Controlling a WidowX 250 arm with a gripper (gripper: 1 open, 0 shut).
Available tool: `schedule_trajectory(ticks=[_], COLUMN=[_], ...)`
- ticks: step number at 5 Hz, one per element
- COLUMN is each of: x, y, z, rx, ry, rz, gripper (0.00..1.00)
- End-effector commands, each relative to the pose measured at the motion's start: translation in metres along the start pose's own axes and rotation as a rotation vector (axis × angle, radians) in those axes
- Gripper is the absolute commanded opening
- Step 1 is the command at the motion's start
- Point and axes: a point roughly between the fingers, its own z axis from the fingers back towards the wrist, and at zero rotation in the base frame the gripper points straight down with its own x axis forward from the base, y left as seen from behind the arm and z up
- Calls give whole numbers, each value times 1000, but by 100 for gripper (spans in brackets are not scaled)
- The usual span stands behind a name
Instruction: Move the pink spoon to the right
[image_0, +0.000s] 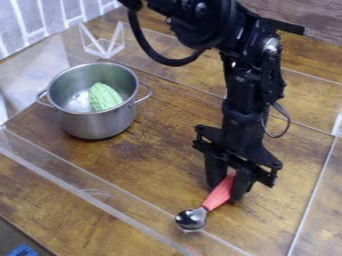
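The black gripper (235, 186) pointed straight down with its jaws clenched on the upper end of the pink spoon (211, 201) — the salmon handle ran from between the fingers down and to the left, and the round metal bowl (191, 219) rested on the wooden table (80, 200) near the front edge. The spoon lay tilted, handle raised at the gripper end, bowl low and touching the surface. Above the gripper, the black arm (249, 80) rose nearly upright before bending back toward the top of the picture, with cables looping around its upper joints.

Well apart to the left stood a steel pot (91, 98) with small side handles — inside it lay a pale green, ridged vegetable (106, 97). A clear plastic sheet or shallow barrier (54, 165) crossed the table in front of the pot and ran diagonally toward the spoon's bowl, its edge passing just beside it. Behind the pot, near the back left corner, sat a clear folded stand (102, 42). The wood between the pot and the gripper was bare.
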Motion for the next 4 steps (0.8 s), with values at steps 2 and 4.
schedule_trajectory(ticks=[2,4], x=[2,2], y=[-12,-13], z=[28,27], rx=[-20,-24], ry=[-80,-75], rz=[-4,16], gripper=[0,0])
